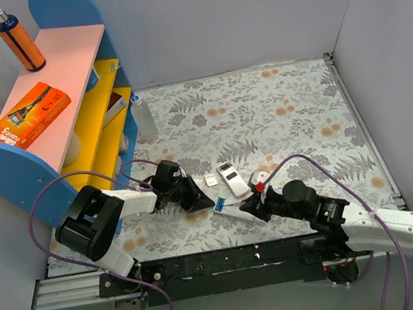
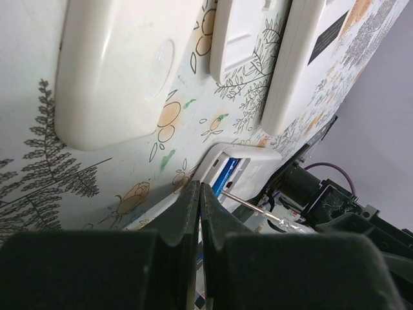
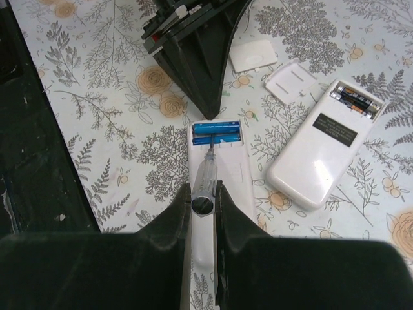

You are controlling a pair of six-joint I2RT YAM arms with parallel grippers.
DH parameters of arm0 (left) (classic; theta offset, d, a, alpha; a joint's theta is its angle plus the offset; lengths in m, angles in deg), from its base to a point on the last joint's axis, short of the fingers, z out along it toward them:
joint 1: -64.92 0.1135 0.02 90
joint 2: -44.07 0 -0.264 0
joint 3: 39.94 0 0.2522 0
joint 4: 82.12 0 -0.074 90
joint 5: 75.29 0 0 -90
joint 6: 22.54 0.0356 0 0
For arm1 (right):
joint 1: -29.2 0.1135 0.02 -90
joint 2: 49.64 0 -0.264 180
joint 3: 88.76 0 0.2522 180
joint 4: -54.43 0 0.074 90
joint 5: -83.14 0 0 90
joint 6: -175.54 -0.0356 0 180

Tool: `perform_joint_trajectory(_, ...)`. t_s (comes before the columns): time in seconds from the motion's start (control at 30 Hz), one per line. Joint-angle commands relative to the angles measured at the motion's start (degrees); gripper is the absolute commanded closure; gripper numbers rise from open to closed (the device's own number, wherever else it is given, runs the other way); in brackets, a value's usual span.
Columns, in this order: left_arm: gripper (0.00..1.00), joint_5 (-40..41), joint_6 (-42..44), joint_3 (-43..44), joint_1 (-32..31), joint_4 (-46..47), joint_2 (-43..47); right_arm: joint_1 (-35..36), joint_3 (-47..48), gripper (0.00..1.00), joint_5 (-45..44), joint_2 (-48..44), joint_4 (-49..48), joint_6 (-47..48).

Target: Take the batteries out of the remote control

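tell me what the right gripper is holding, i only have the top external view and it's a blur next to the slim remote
observer: a screwdriver with a clear handle, clamped in the right gripper.
operator: where's the tip
observer: on the blue batteries, at the near edge of the slim remote's open compartment.
operator: how many in there
observer: two, lying side by side.
operator: is the other gripper open
observer: no, the left gripper is shut with its fingers together, and its tip is at the remote's battery end.
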State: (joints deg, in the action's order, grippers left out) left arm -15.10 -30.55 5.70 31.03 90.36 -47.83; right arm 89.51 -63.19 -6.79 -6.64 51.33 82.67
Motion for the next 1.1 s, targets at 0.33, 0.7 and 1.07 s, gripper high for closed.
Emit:
perform_joint_trajectory(0.33, 1.00, 10.20, 2.04, -3.58, -1.18, -8.70, -3.73, 1.65, -2.06, 0.99, -1.55, -1.08, 6.05, -6.61)
perform_joint_trajectory(0.7, 1.00, 9.59, 2.39, -3.05, -1.18, -8.79, -1.27, 2.00, -4.08, 0.99, -4.21, -3.63, 6.05, -12.41)
perform_joint_trajectory(1.07, 1.00, 9.94, 2.66, 0.47, -1.18, -12.31, 2.60, 2.88, -4.96, 0.99, -5.61, -4.50, 8.69, -16.63)
